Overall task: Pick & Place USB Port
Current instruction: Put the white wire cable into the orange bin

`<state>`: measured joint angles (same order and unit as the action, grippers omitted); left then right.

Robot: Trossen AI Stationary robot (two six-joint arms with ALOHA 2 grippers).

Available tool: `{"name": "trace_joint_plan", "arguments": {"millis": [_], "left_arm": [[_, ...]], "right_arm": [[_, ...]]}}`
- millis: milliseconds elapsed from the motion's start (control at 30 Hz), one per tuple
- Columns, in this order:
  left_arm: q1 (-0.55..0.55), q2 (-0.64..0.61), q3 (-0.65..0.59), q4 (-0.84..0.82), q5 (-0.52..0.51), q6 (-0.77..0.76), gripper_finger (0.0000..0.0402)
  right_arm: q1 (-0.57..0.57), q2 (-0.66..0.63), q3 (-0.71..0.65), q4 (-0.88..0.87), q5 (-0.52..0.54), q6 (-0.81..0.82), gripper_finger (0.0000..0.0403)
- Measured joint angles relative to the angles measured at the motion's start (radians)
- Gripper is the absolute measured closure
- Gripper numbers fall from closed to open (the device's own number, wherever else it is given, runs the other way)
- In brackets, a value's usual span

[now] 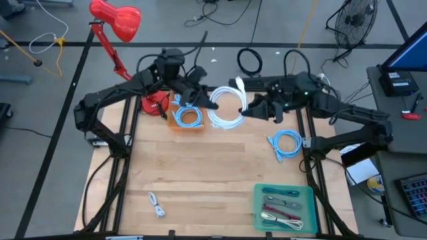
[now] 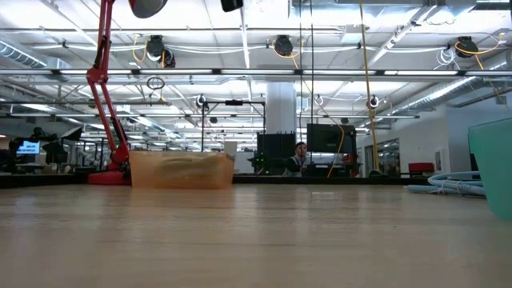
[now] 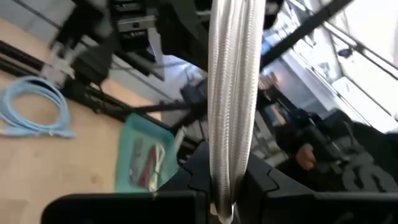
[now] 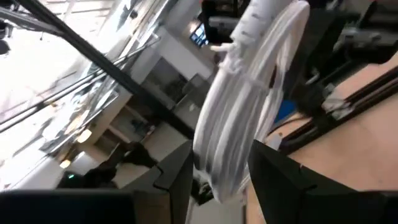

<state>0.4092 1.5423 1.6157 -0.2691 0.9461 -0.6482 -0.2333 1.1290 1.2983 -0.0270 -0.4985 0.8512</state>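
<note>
A white coiled USB cable (image 1: 227,108) hangs in the air over the table's far middle, its plug (image 1: 239,84) toward the far edge. My left gripper (image 3: 225,193) comes from the left and is shut on the coil's left side. My right gripper (image 4: 217,186) comes from the right and is open, with a finger on either side of the coil's right side (image 4: 239,118). The low view shows neither gripper nor the coil. My left gripper pinches the bundled strands of the coil's left side (image 3: 230,137) between its two fingers (image 3: 261,180). The fingers come about level from the table's left and lie across the strands. The coil is lifted clear of the table. Whether my right gripper's open fingers touch the coil, I cannot tell.
A tan box (image 1: 187,121) holding a blue coiled cable sits below the left gripper, beside a red lamp's base (image 1: 155,105). Another blue coil (image 1: 285,143) lies at the right. A teal tray (image 1: 308,200) with cables is at the near right, and a small white cable (image 1: 157,203) at the near left.
</note>
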Motion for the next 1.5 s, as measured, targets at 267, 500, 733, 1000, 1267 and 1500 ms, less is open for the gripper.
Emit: {"name": "trace_joint_plan", "arguments": {"millis": [267, 500, 733, 1000, 1267, 1500], "left_arm": [[-0.042, 0.003, 0.0, -0.122, 0.017, 0.065, 0.0366], [-0.065, -0.034, -0.001, -0.143, -0.216, 0.129, 0.0366], [-0.052, -0.178, -0.002, -0.115, -0.555, 0.157, 0.0326], [-0.094, -0.345, -0.005, -0.12, -0.974, 0.198, 0.0296], [-0.159, -0.306, -0.144, 0.214, -1.063, 0.161, 0.0265], [-0.159, -0.082, -0.276, 0.903, -0.954, 0.113, 0.0264]], "right_arm": [[0.014, 0.098, 0.001, 0.013, -0.098, 0.082, 0.0288], [0.063, 0.122, 0.001, 0.006, -0.04, -0.023, 0.0379], [0.098, 0.074, -0.001, 0.007, 0.219, -0.216, 0.0382], [0.151, 0.012, -0.001, 0.285, 0.518, -0.522, 0.0382], [0.077, 0.013, -0.001, 0.563, 0.553, -0.566, 0.0382], [0.001, 0.014, -0.001, 0.586, 0.52, -0.476, 0.0382]]}}
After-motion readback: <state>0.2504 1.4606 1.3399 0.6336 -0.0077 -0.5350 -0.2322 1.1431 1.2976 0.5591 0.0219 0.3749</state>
